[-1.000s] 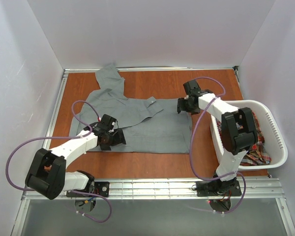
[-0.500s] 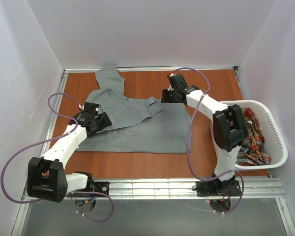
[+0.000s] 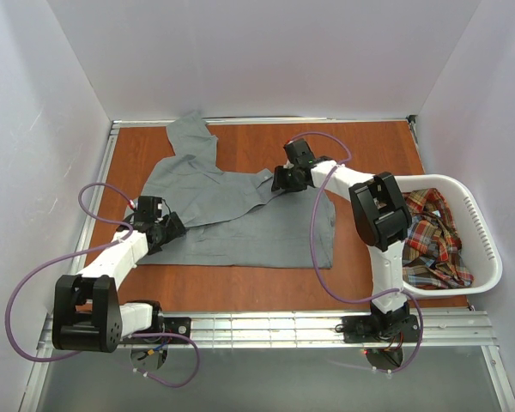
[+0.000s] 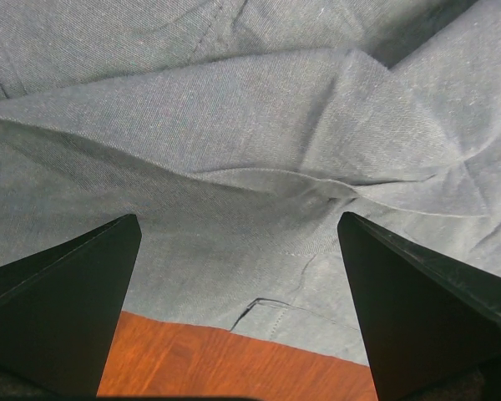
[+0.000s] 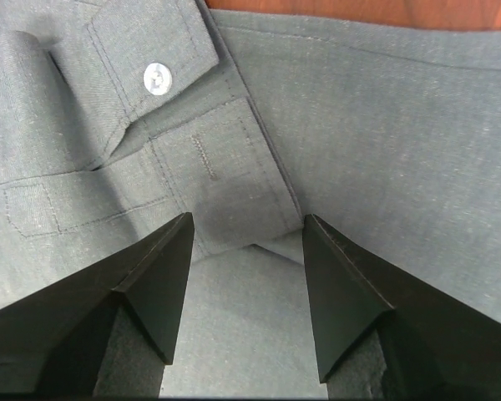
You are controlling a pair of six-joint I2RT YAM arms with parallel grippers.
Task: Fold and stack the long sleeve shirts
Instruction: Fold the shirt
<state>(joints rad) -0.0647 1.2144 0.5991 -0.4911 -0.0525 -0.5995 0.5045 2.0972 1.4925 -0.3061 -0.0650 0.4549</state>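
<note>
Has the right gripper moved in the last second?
Yes: the right gripper has shifted left, farther from the laundry basket, over the grey shirt.

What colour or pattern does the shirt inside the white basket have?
Plaid shirt in the basket: red, navy and yellow checks, clearest in the top external view.

Part of the plaid shirt (image 3: 433,240) behind the basket (image 3: 451,289) wall

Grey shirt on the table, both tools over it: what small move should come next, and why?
Likely lower the right tool and close on the sleeve end beside the buttoned cuff, which lies between its parted jaws. The left tool, wide open, sits over the near-left edge of the grey shirt, ready to pinch.
</note>
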